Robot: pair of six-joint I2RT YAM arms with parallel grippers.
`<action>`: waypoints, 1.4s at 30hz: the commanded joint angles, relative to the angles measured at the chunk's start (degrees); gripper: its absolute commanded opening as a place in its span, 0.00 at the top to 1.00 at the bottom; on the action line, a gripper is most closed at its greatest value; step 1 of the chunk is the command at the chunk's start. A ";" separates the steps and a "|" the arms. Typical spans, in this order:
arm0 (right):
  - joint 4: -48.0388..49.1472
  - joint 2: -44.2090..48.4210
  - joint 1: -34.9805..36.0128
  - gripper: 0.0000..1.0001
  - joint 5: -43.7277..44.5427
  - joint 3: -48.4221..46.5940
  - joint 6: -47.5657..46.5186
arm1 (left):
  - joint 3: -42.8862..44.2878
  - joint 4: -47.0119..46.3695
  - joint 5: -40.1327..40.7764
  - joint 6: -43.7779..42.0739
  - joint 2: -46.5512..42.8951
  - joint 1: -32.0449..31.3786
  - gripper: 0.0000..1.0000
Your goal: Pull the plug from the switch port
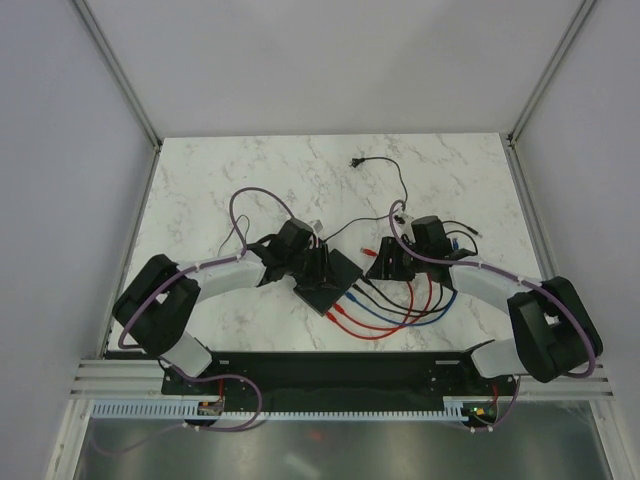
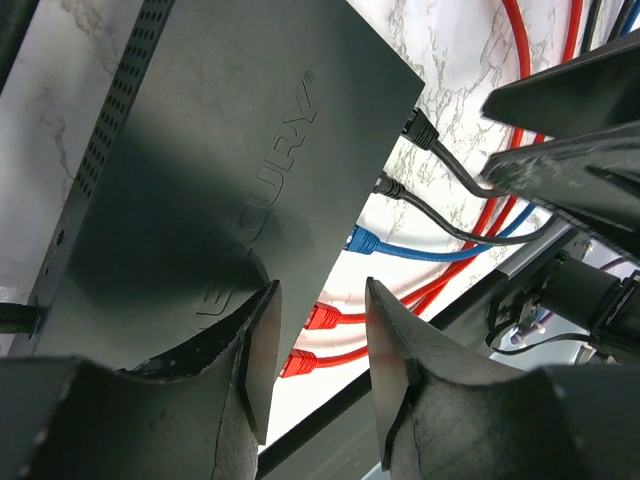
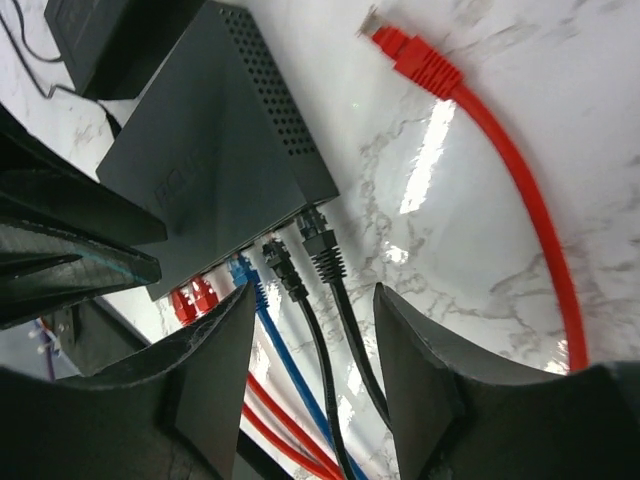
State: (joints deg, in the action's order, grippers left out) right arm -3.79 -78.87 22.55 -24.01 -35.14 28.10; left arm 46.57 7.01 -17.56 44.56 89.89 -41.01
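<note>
Table: a white marbled table (image 1: 220,180) carries everything.
Left arm: the left arm (image 1: 200,282) reaches in from the left toward the table's middle.
Right arm: the right arm (image 1: 495,278) reaches in from the right, with its wrist close to the port side of the box.
Switch: the switch (image 1: 330,285) lies flat near the middle of the table, between the two wrists and turned askew. Its ports face the near right.
Small box: a smaller black box (image 3: 95,35) sits just beyond the switch's far corner.
Left gripper: the left gripper (image 2: 320,290) hangs over the switch's top by the port edge, fingers spread and holding nothing. Whether it touches the lid I cannot tell.
Right gripper: the right gripper (image 3: 315,295) faces the ports with its fingers wide apart and gripping nothing.
Cables: red, blue and black cables (image 1: 400,310) curve from the ports off to the right, under the right arm.
Plugs: five sit in a row in the ports: two black plugs (image 3: 320,245), one blue plug (image 3: 243,272) and two red plugs (image 3: 195,298).
Loose plug: a loose red plug (image 3: 415,55) lies on bare marble, apart from the switch.
</note>
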 commanded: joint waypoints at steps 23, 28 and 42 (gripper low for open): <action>14.25 -11.13 -3.12 0.54 -11.14 0.86 2.48 | -1.04 -5.95 -2.48 -0.08 1.61 -0.91 0.56; 16.27 -12.97 -3.12 0.54 -12.11 0.68 3.81 | -1.21 -6.30 -3.00 0.09 1.96 -0.91 0.57; 20.14 -17.37 -3.47 0.60 -12.82 0.77 6.18 | -1.83 -6.74 -3.18 0.44 2.31 -1.09 0.58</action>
State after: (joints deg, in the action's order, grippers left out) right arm 14.35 -94.96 19.46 -36.97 -34.09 34.35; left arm 45.54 2.33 -19.86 44.66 91.79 -41.63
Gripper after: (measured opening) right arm 0.411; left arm 0.425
